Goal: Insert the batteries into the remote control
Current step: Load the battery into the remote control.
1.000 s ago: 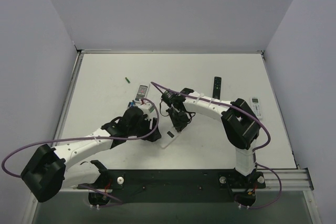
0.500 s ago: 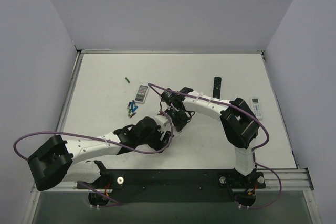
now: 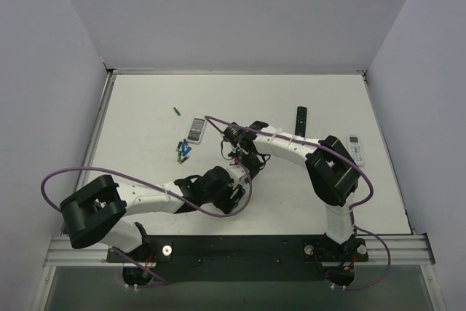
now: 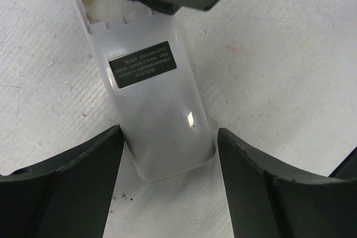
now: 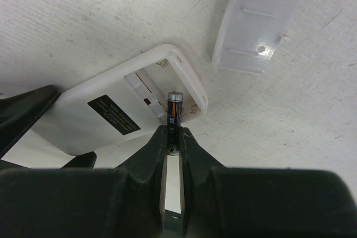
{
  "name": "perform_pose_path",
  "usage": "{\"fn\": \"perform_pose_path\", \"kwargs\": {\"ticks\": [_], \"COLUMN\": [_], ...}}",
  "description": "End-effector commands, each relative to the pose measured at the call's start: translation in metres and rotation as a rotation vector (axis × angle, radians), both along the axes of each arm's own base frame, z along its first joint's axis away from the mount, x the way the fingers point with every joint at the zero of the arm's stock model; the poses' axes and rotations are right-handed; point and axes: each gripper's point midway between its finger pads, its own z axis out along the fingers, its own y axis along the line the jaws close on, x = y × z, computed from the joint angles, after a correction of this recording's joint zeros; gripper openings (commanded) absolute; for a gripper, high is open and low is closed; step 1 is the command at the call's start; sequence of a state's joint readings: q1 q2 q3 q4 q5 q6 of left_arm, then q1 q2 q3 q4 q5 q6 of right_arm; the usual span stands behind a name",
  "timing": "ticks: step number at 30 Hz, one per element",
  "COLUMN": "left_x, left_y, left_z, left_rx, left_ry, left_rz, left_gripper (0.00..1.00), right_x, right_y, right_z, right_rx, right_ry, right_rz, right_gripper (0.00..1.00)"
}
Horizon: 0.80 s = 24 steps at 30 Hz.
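The remote control (image 4: 159,110) lies back-up on the white table (image 4: 290,54), near the front edge, where the two arms meet. In the overhead view the grippers hide most of it. In the left wrist view its long axis runs from the camera up and slightly left. Its dark label (image 4: 142,64) sits mid-body, and the open battery compartment (image 4: 97,4) is at the far end, pointing away from the left gripper (image 4: 168,132). That gripper is spread to about the remote's width, with one finger (image 4: 72,188) along each long side of the closed end. The fingers sit so close to the sides that I cannot tell whether they press on them. The right gripper (image 5: 174,137) is closed tight on a dark battery (image 5: 174,112), pinching its lower part. The cell's long axis lines up with the fingers, and its capped free end points away from the wrist, over the compartment's outer corner. The loose translucent cover (image 5: 255,29) lies flat just past that end of the remote, not touching it. Further back on the left lies a small cluster of cells (image 3: 182,152), with a single green cell (image 3: 176,111) beyond it.
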<state>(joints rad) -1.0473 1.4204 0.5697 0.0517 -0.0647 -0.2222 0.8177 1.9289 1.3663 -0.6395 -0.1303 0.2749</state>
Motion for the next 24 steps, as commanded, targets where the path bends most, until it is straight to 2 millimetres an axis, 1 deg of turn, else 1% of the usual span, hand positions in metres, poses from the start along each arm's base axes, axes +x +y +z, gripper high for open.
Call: {"fn": "perform_pose_path", "kwargs": {"ticks": [1, 3, 4, 7, 8, 10, 11, 12, 13, 14, 17, 18, 20, 24], "left_x": [0.0, -0.002, -0.003, -0.004, -0.004, -0.004, -0.004, -0.004, -0.008, -0.01, -0.014, -0.014, -0.016, -0.019], "left_y": [-0.007, -0.005, -0.005, -0.005, -0.004, -0.004, -0.004, -0.004, 0.002, 0.001, 0.001, -0.001, -0.002, -0.004], "left_z": [-0.002, -0.005, -0.007, -0.008, -0.007, -0.007, -0.007, -0.007, -0.012, -0.012, -0.012, -0.011, -0.009, -0.006], "left_rx": [0.04, 0.053, 0.057, 0.065, 0.064, 0.065, 0.064, 0.064, 0.091, 0.088, 0.095, 0.094, 0.095, 0.09], "left_ry": [-0.003, 0.002, 0.004, 0.005, 0.003, 0.002, 0.003, 0.004, 0.022, 0.027, 0.047, 0.052, 0.06, 0.069], "left_rz": [-0.017, -0.021, -0.02, -0.022, -0.021, -0.022, -0.023, -0.024, -0.029, -0.036, -0.058, -0.065, -0.079, -0.107], "left_gripper": [0.78, 0.77, 0.71, 0.63, 0.56, 0.51, 0.45, 0.42, 0.4, 0.35, 0.27, 0.22, 0.19, 0.09], "right_x": [0.0, 0.0, 0.0, 0.002, 0.002, 0.003, 0.005, 0.006, 0.008, 0.01, 0.017, 0.019, 0.02, 0.021], "right_y": [-0.01, -0.012, -0.011, -0.014, -0.013, -0.013, -0.013, -0.014, -0.014, -0.016, -0.023, -0.025, -0.029, -0.026], "right_z": [0.0, -0.001, -0.002, -0.004, -0.005, -0.005, -0.005, -0.005, -0.004, -0.004, -0.003, -0.004, -0.006, -0.012], "right_rx": [-0.046, -0.052, -0.053, -0.059, -0.056, -0.049, -0.049, -0.051, -0.052, -0.057, -0.079, -0.084, -0.095, -0.078], "right_ry": [0.003, 0.001, -0.002, -0.003, -0.003, 0.002, -0.001, -0.006, -0.011, -0.02, -0.051, -0.056, -0.057, -0.058], "right_rz": [-0.002, 0.002, 0.006, 0.017, 0.022, 0.037, 0.041, 0.05, 0.06, 0.063, 0.083, 0.09, 0.123, 0.167], "right_gripper": [0.0, 0.0, 0.0, 0.0, 0.0, 0.0, 0.0, 0.0, 0.0, 0.0, 0.0, 0.0, 0.0, 0.0]}}
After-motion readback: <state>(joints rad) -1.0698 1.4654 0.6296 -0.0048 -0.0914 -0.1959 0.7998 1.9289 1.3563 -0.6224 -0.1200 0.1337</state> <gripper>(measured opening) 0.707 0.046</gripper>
